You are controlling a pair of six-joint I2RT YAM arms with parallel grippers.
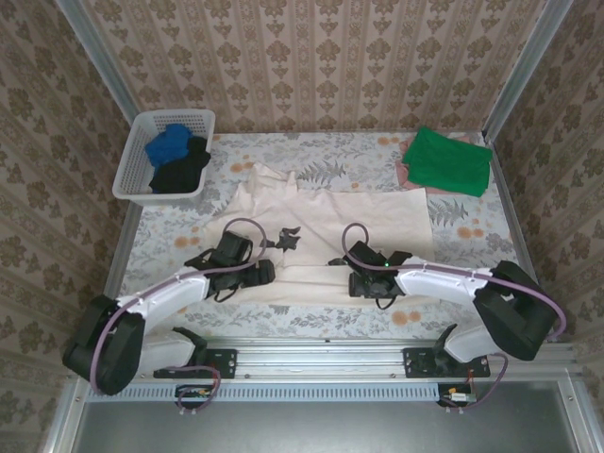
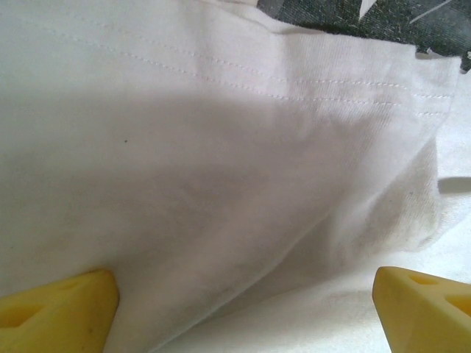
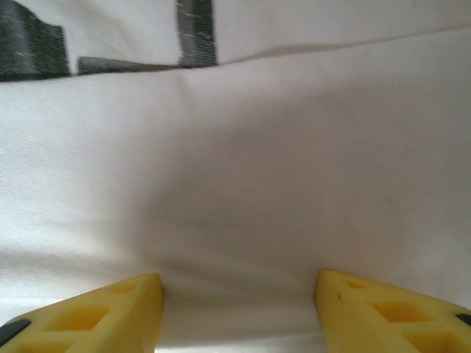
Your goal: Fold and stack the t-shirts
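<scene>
table (image 1: 160, 226) | cream t-shirt (image 1: 330, 212) spread centre | basket (image 1: 127, 176) far left | green t-shirt (image 1: 448, 160) on pink t-shirt (image 1: 404, 174) far right

The cream t-shirt (image 1: 377, 212) covers mid-table, with the left gripper (image 2: 243, 309) and right gripper (image 3: 239, 309) low over its near edge. Bare table (image 1: 165, 241) lies free at left and right front; a white basket (image 1: 130, 179) blocks the far-left corner, a folded green t-shirt (image 1: 451, 160) the far-right.

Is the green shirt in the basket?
No, the green shirt lies far right, while the basket stands far left.
</scene>
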